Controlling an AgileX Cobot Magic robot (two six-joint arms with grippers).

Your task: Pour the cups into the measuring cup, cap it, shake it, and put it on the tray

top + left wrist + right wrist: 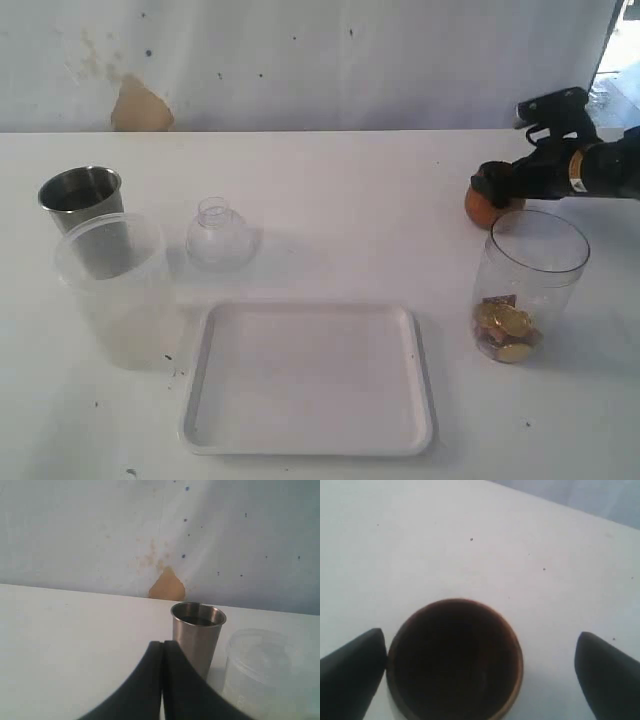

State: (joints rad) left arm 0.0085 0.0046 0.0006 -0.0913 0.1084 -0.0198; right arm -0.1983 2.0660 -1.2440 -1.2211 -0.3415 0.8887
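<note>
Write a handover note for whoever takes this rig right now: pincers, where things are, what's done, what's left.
Left pincer: shut, empty, by the steel tumbler.
Right pincer: open around the upright wooden cup, beside the jar.
Jar holds gold-wrapped pieces; lid off, lying between tumbler and jar. Frosted cup beside the tumbler; tray in the middle.
Done: likely the wooden cup's pour.
Left: pour tumbler and frosted cup, cap, shake, set on tray.

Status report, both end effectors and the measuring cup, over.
Right end effector open around wooden cup. Left end effector shut, empty, by steel tumbler. Measuring cup standing beside the tumbler.
</note>
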